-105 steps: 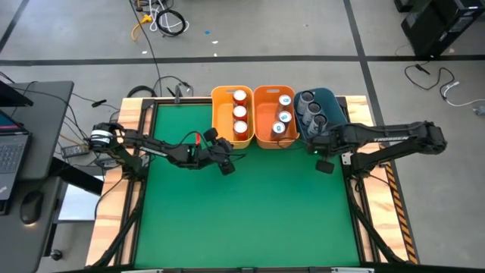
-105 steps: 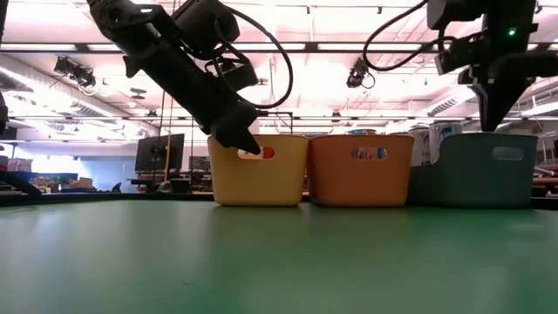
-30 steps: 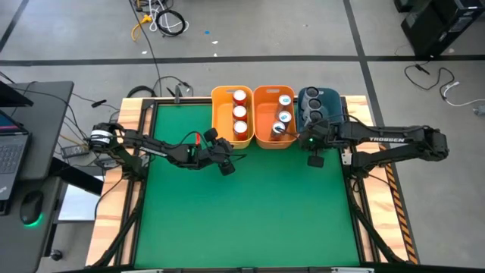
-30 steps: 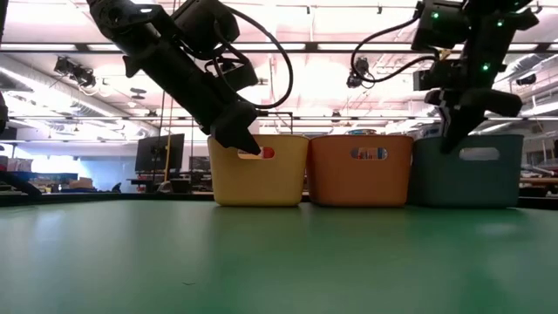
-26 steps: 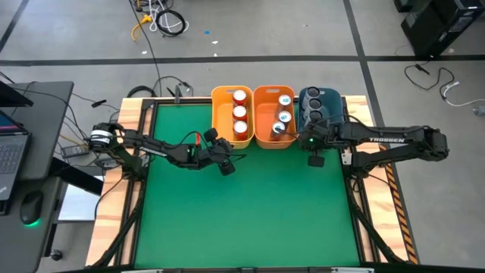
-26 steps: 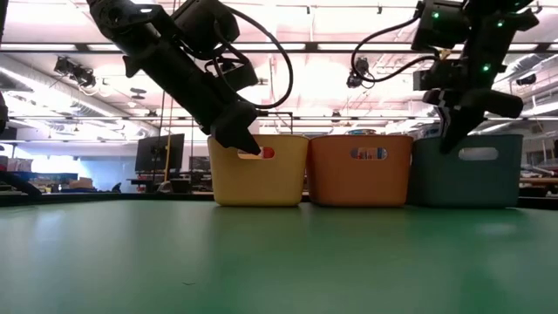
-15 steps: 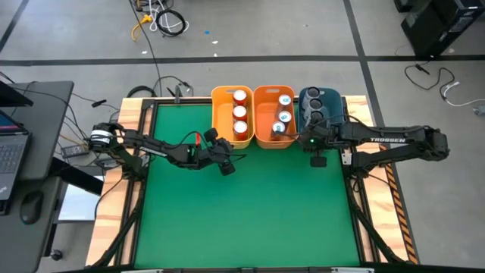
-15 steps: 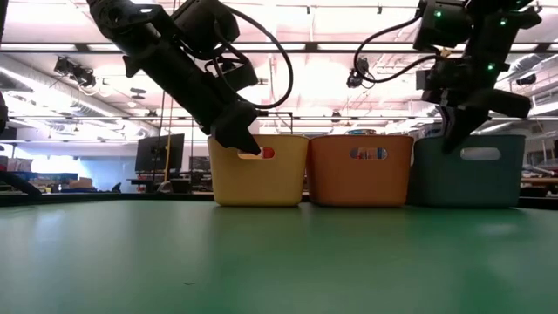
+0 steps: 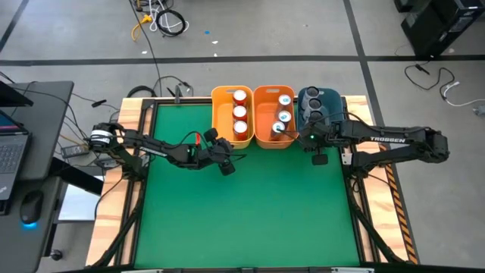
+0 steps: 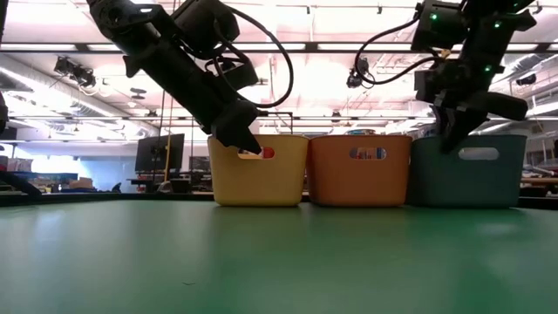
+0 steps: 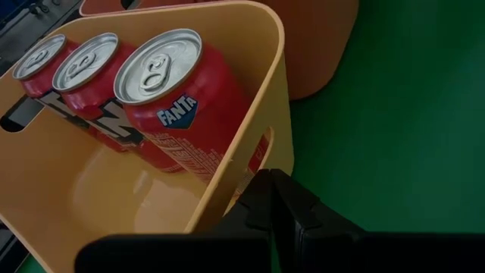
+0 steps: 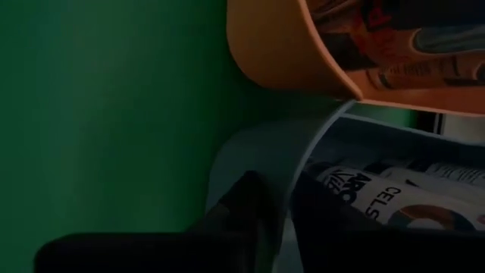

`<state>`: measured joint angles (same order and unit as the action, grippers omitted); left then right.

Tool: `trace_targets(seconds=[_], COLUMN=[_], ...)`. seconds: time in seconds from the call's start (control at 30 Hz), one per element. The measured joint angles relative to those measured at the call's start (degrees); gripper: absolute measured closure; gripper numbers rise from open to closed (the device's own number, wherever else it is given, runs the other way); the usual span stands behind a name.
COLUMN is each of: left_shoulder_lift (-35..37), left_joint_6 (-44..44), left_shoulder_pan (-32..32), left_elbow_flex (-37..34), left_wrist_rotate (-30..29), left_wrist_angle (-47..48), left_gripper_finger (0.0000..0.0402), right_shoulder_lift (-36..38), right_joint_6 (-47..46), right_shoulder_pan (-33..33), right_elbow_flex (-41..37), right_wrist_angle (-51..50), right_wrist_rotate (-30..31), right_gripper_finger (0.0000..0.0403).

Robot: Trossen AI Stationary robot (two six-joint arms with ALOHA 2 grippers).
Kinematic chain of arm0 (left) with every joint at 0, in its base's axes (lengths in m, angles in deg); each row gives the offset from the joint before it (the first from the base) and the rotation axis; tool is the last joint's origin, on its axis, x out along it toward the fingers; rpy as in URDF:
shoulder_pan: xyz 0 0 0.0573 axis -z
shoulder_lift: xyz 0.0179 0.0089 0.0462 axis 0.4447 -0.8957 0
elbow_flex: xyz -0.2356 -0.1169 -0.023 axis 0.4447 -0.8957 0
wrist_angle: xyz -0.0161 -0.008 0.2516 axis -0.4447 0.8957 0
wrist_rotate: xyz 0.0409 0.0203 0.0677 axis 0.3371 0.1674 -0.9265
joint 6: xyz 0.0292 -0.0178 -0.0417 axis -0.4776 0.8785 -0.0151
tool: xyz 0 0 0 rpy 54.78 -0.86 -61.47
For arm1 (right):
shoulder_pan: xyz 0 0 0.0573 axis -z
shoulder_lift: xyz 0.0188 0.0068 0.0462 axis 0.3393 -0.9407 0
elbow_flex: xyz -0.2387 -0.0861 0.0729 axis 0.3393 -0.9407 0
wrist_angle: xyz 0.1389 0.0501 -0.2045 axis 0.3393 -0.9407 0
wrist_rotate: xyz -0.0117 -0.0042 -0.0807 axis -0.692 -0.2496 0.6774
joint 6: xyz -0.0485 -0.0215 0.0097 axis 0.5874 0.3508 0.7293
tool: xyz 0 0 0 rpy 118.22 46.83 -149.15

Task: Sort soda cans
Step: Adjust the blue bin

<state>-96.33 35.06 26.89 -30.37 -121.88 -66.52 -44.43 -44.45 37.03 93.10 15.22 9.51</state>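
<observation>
Green felt covers the table (image 9: pixel 242 212), at whose far edge three red-orange soda cans (image 9: pixel 240 114) fill the yellow plastic bin (image 9: pixel 221 115), three white-and-light-blue cans (image 9: pixel 283 115) the orange bin (image 9: pixel 264 115), and white Celsius cans (image 9: pixel 314 106) the blue-grey bin (image 9: pixel 332 97), so sorting looks finished. Right gripper (image 12: pixel 282 220) straddles the blue-grey bin's near wall, fingers slightly parted and holding nothing; left gripper (image 11: pixel 282 208), pinched closed and empty, rests just beside the yellow bin. Probably each arm should lift clear without nudging a bin.
</observation>
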Motion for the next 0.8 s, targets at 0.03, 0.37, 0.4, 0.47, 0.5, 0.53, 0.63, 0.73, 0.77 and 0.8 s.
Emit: trace_targets(seconds=[0.03, 0.37, 0.4, 0.47, 0.5, 0.53, 0.63, 0.73, 0.77, 0.8], left_shoulder_lift=[0.0, 0.0, 0.0, 0.0, 0.0, 0.0, 0.0, 0.0, 0.0, 0.1], left_joint_6=[0.0, -0.5, -0.5, -0.6, -0.8, -0.9, -1.4, -1.5, -1.5, -1.6], left_shoulder_pan=[0.0, 0.0, 0.0, 0.0, 0.0, 0.0, 0.0, 0.0, 0.0, 0.0], left_elbow_flex=[0.0, 1.1, 1.5, 2.1, 2.4, 2.7, 3.7, 4.6, 4.8, 5.0], left_wrist_rotate=[0.0, 0.0, 0.0, 0.0, 0.0, 0.0, 0.0, 0.0, 0.0, 0.0], left_wrist_angle=[0.0, 0.3, 0.4, 0.5, 0.6, 0.7, 1.9, 3.1, 3.4, 3.6], left_gripper_finger=[0.0400, 0.0400, 0.0400, 0.0400, 0.0400, 0.0400, 0.0400, 0.0400, 0.0400, 0.0400], right_shoulder_lift=[0.0, 0.2, 0.3, 0.6, 0.8, 1.0, 1.2, 1.2, 1.2, 1.2], right_joint_6=[0.1, -5.1, -5.5, -6.2, -6.5, -6.9, -8.2, -9.1, -9.2, -9.3], right_shoulder_pan=[0.1, 0.1, 0.1, 0.1, 0.1, 0.1, 0.1, 0.1, 0.1, 0.1], right_elbow_flex=[0.0, 0.0, 0.0, 0.0, 0.0, 0.0, 1.3, 3.3, 4.0, 4.8], right_wrist_angle=[0.1, 1.0, 1.0, 1.0, 1.0, 1.0, -0.1, -1.2, -1.8, -2.3], right_wrist_rotate=[0.0, 1.8, 1.9, 2.1, 2.2, 2.3, 2.8, 3.2, 3.2, 3.1], right_gripper_finger=[0.0334, 0.0267, 0.0259, 0.0243, 0.0234, 0.0226, 0.0202, 0.0180, 0.0173, 0.0167])
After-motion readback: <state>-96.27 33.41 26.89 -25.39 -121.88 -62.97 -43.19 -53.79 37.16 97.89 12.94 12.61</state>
